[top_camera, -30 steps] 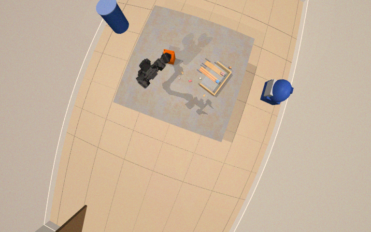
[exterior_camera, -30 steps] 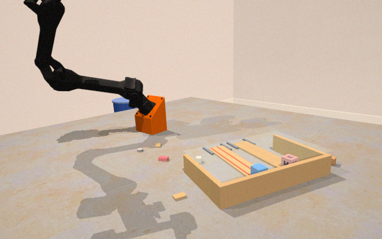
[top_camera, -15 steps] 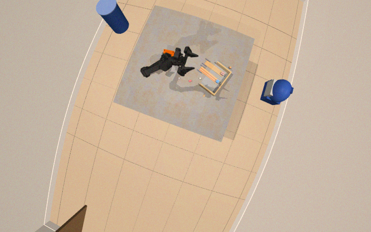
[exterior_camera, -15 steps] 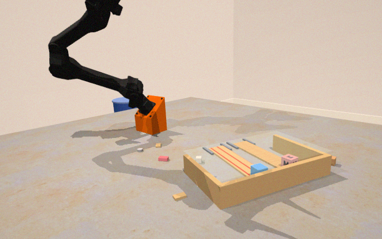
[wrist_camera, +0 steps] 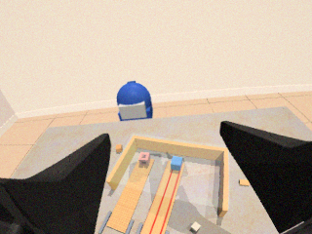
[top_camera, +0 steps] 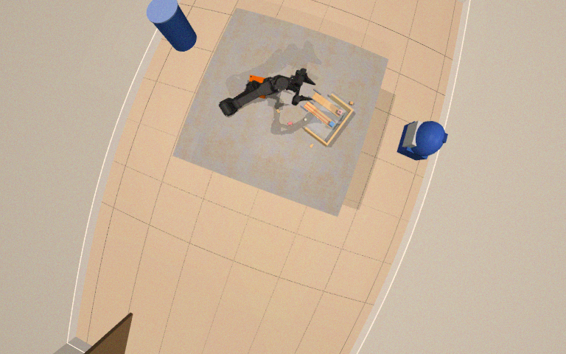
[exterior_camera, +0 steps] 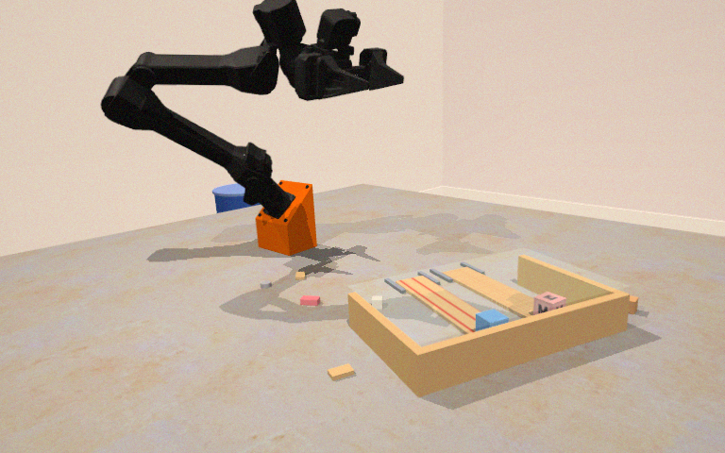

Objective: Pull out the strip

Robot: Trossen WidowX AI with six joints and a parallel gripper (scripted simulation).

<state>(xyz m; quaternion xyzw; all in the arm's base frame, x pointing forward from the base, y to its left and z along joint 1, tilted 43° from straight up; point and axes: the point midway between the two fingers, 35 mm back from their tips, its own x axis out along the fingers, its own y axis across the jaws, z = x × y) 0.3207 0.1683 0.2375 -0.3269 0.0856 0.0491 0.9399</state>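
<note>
A pink cube with dark letters (top_camera: 340, 112) (exterior_camera: 548, 303) (wrist_camera: 144, 157) sits at the far end of the plain wooden strip (top_camera: 326, 102) (exterior_camera: 481, 286) (wrist_camera: 129, 202). A blue cube (top_camera: 332, 124) (exterior_camera: 491, 318) (wrist_camera: 176, 163), with no lettering visible, sits at the far end of the red-striped strip (top_camera: 318, 114) (exterior_camera: 436, 303) (wrist_camera: 163, 207). The front wall hides the cubes' lower parts in the exterior view. My gripper (top_camera: 312, 91) (exterior_camera: 385, 83) (wrist_camera: 167, 133) is open and empty, high above the table on the strips' near-end side.
A three-sided wooden frame (top_camera: 340, 127) (exterior_camera: 524, 342) (wrist_camera: 180, 147) surrounds the strips, with a see-through sheet across its top. Short grey rails (exterior_camera: 395, 285) flank the strips' near ends. A white block (exterior_camera: 377, 302) (wrist_camera: 195, 227), red block (exterior_camera: 310, 300) and tan block (exterior_camera: 341, 371) (wrist_camera: 244, 182) lie around.
</note>
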